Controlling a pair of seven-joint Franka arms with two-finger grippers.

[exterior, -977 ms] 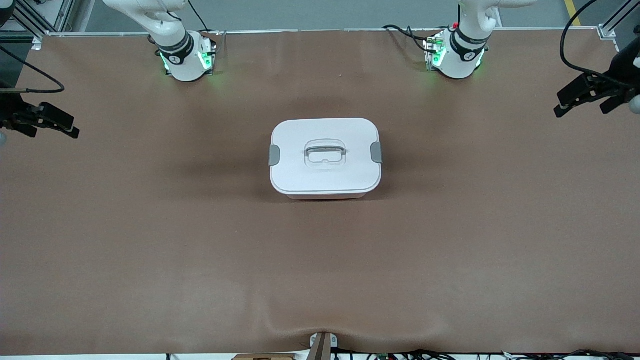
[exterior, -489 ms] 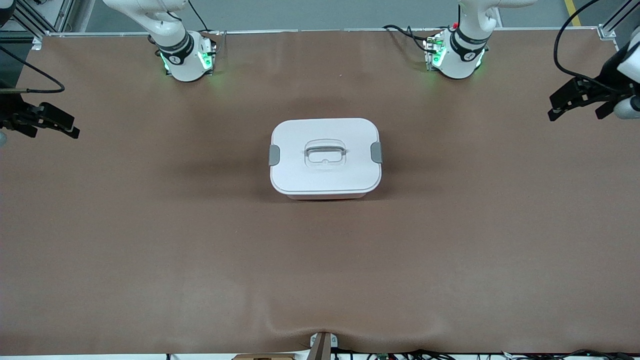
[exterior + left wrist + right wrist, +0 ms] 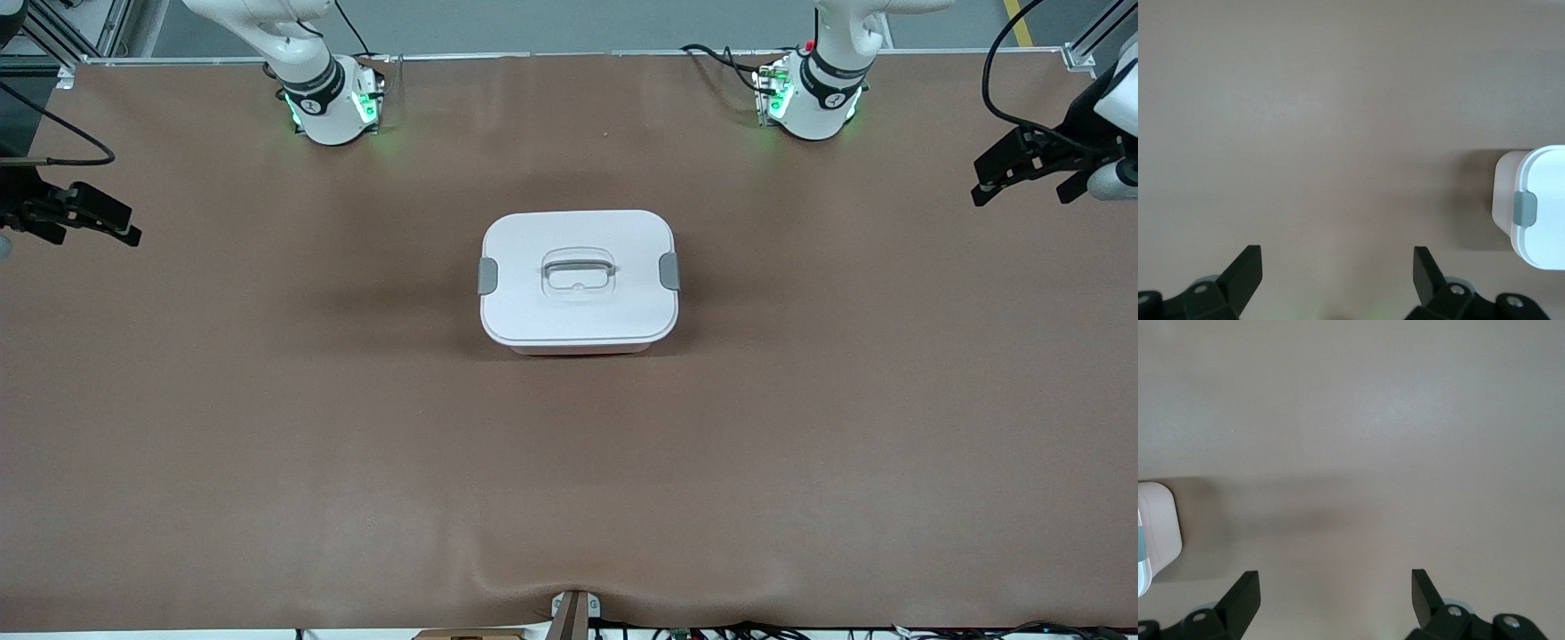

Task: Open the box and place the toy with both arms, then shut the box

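The box (image 3: 579,282) stands shut at the middle of the table, with a white lid, grey side latches and a recessed top handle. Its pinkish base barely shows under the lid. One end of it shows in the left wrist view (image 3: 1537,207) and a corner in the right wrist view (image 3: 1153,525). My left gripper (image 3: 987,182) is open and empty, up over the left arm's end of the table. My right gripper (image 3: 124,229) is open and empty over the right arm's end. In both wrist views the open jaws frame bare table. The toy is out of view.
The brown table mat (image 3: 569,462) has a small metal bracket at its edge nearest the front camera. The two arm bases (image 3: 331,98) (image 3: 813,96) stand at the back edge. Cables hang by each end of the table.
My left gripper has drifted a little toward the box. The right gripper and the box have not moved.
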